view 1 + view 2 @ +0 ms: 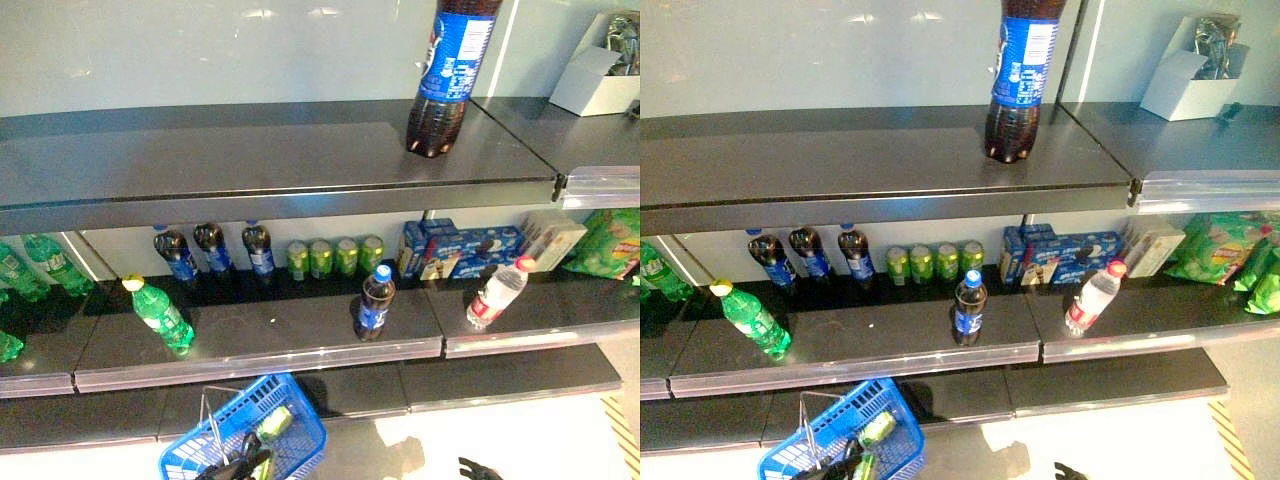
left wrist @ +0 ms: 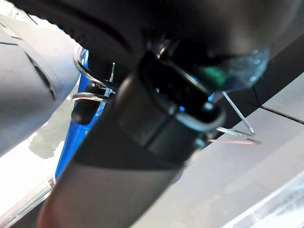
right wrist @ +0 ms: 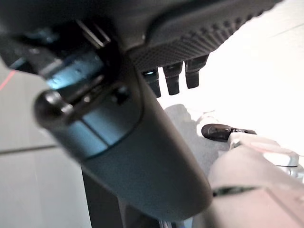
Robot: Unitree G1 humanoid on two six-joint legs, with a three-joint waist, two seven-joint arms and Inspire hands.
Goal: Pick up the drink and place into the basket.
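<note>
Glossy dark shelves (image 1: 250,170) with clear plastic edge strips carry shiny plastic cola bottles (image 1: 216,250), translucent green soda bottles (image 1: 160,315), metallic green cans (image 1: 334,257), printed cardboard boxes (image 1: 460,250) and crinkled green snack bags (image 1: 608,240); below, a blue plastic mesh basket (image 1: 290,425) has thin wire handles.

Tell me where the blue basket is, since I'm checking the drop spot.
The blue basket hangs low on the robot's left in the eye views, in front of the lowest shelf, below the green bottle, its wire handle on the left hand.
</note>
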